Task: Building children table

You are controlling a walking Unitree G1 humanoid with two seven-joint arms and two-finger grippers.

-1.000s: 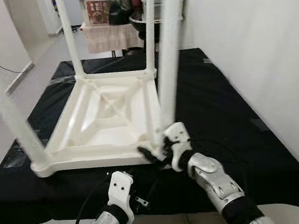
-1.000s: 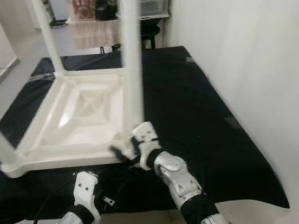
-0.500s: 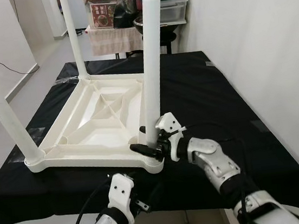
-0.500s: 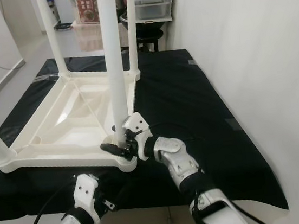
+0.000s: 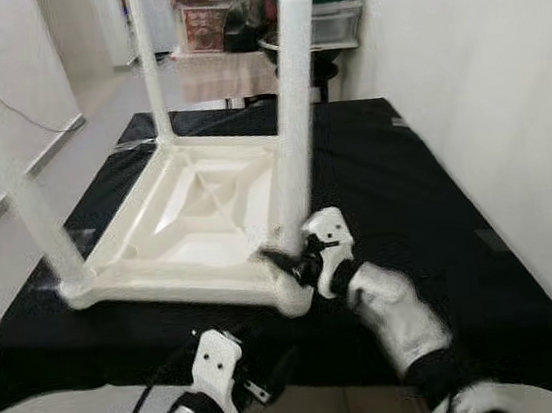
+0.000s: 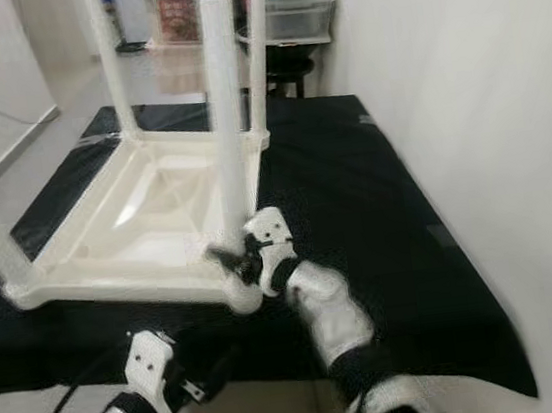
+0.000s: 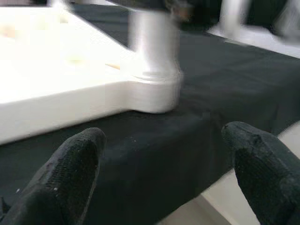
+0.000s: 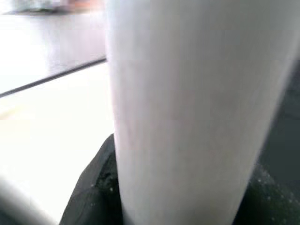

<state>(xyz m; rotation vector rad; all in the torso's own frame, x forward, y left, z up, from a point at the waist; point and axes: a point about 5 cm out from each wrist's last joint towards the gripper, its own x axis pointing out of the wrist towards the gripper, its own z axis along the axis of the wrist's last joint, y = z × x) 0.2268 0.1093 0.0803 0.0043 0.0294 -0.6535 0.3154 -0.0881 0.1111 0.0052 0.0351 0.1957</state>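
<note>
Right gripper point(image 5: 285, 263) sits at centre frame in the left eye view, its black fingers pinched round the base of the near table leg point(image 5: 292, 124), just where that leg drops into the corner socket of the upturned white tabletop point(image 5: 196, 211). Gripping so low looks like a way to steady the leg upright while it seats. The tabletop lies underside-up on the black cloth point(image 5: 404, 181), across the middle and left of the frame, with three more legs standing at its other corners: one at left point(image 5: 29, 202), two toward the top. Low in the frame, the left gripper point(image 5: 276, 370) hangs off the near edge of the cloth, doing nothing.

Over to the right eye view: same scene, blurred. Right gripper point(image 6: 230, 260) hugs the foot of the leg point(image 6: 224, 102) at centre, the silver forearm running down to the lower right. Cluttered shelves point(image 6: 298, 12) sit along the top edge.

Left wrist view now: two black fingertips point(image 7: 70, 164) spread wide in the lower corners, nothing between them. Beyond, in the upper middle, the leg's base point(image 7: 152, 47) stands in its rounded corner socket point(image 7: 152, 93) on the cloth.

Right wrist view: the white leg point(image 8: 187, 103) looms large through the middle and right, with a black finger point(image 8: 93, 197) pressed against it at the bottom, a clamping hold. My read: this last leg is being pressed home.
</note>
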